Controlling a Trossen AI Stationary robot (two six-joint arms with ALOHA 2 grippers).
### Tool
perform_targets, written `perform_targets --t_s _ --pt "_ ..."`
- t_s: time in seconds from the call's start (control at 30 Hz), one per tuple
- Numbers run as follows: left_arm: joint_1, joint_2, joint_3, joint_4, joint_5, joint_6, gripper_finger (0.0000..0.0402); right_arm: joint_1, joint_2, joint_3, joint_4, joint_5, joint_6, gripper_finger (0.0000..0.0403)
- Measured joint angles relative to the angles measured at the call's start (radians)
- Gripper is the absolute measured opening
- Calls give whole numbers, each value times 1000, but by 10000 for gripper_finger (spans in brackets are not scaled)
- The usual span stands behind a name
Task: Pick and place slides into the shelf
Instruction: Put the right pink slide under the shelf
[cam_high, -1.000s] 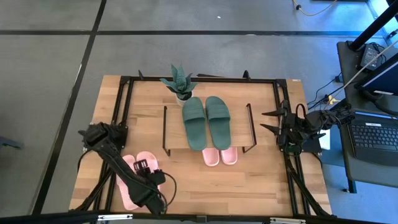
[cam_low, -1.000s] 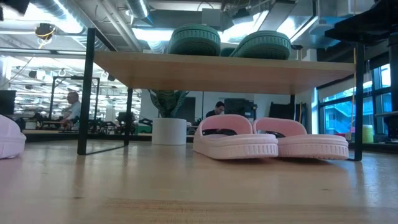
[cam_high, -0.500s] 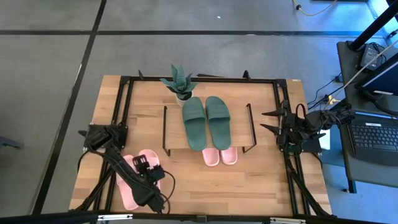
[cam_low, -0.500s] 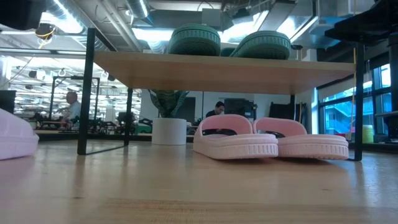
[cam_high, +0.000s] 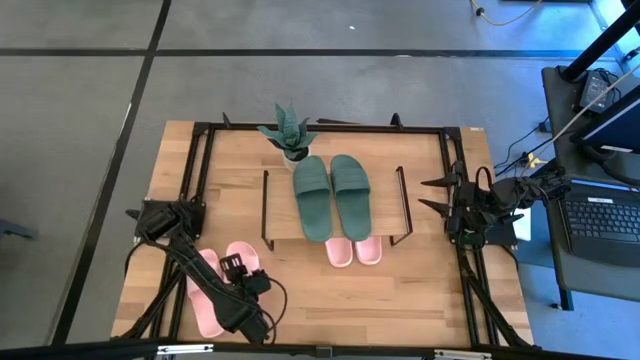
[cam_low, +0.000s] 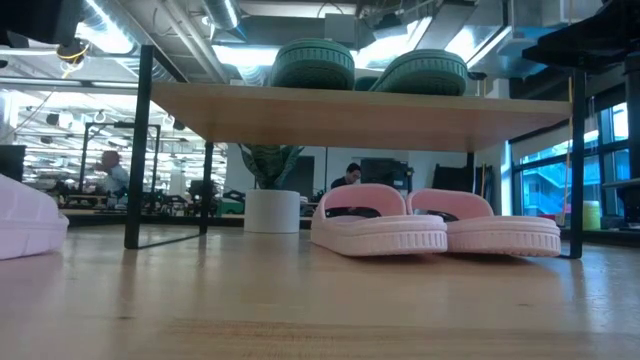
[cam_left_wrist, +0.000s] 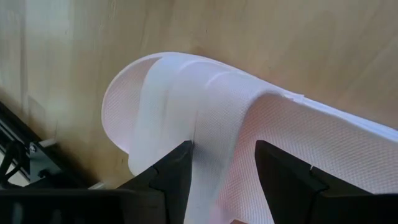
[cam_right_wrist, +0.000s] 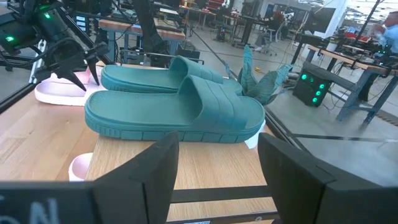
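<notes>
My left gripper (cam_high: 236, 267) (cam_left_wrist: 222, 155) is at the table's near left, part open at a light pink slide (cam_high: 242, 250) (cam_low: 25, 215). That slide's partner (cam_high: 204, 298) lies flat on the table beside it. The shelf (cam_high: 280, 215) (cam_low: 360, 115) stands mid-table. The dark green pair (cam_high: 330, 192) (cam_low: 312, 62) (cam_right_wrist: 180, 102) rests sole-down on its top board. Another pink pair (cam_high: 354, 252) (cam_low: 430, 228) lies on the table under the board, with its ends sticking out toward the near edge. My right gripper (cam_high: 432, 195) (cam_right_wrist: 219, 155) waits open at the table's right edge. My left gripper has the pink slide's wide strap (cam_left_wrist: 224, 134) between its two parted fingers (cam_left_wrist: 177, 171), coming from above and pointing down. The fingers lie across a ridge of the strap. Whether the sole is clear of the table I cannot tell.
A potted plant (cam_high: 288, 135) (cam_low: 272, 205) stands just behind the shelf. A black metal frame (cam_high: 205, 150) runs around the tabletop. A laptop (cam_high: 600, 220) sits on a side table to the right. Bare wood lies along the near edge in front of the shelf.
My left gripper has moved a little toward the table's right, still part open. The pink slide has moved with it and shows farther into the low view than before.
</notes>
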Motion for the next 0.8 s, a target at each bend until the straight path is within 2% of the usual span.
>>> perform_targets --t_s 0.5,0.67,0.8 --pt "0 0 0 -22 -16 53 166 0 0 0 0 0 0 220" --pt "0 0 0 -31 -87 54 163 0 0 0 0 0 0 220" --pt "1 0 0 -39 -124 54 140 0 0 0 0 0 0 220"
